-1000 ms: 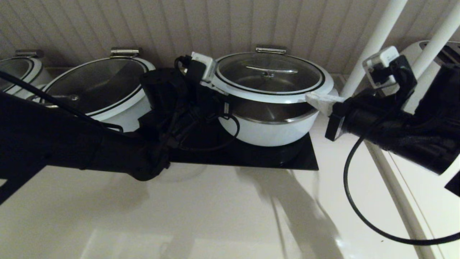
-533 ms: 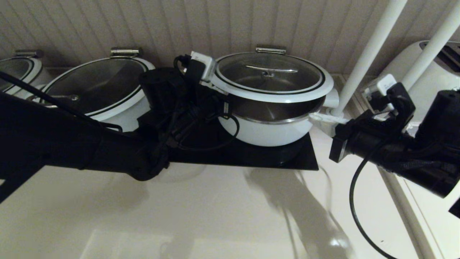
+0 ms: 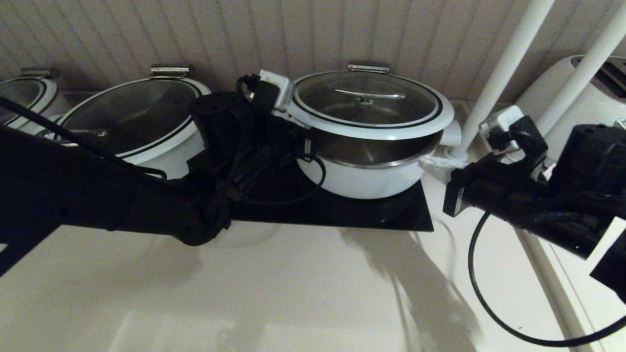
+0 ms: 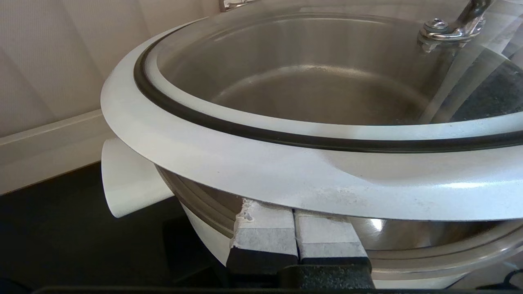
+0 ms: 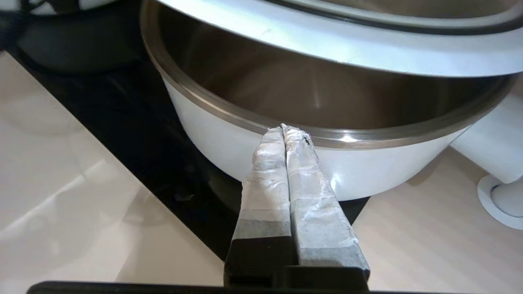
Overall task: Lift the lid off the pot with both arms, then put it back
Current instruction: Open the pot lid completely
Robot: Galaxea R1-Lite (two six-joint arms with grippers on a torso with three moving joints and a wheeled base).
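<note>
White rim and thin black ring on glass lid (image 3: 368,105); white pot (image 3: 364,173), steel inside; black mat (image 3: 342,212); cream counter (image 3: 293,293); beige ribbed wall (image 3: 244,34).

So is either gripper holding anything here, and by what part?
Nothing is clamped. The shut left gripper props the lid from under its rim. The right gripper, also shut, sits at the pot rim, below the lid.

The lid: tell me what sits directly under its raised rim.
Under the lid, the pot shows bare steel wall. The left tool, fingers shut, props the rim from below. The right tool, shut, points at the pot's steel edge. The pot's floor is mostly hidden.
</note>
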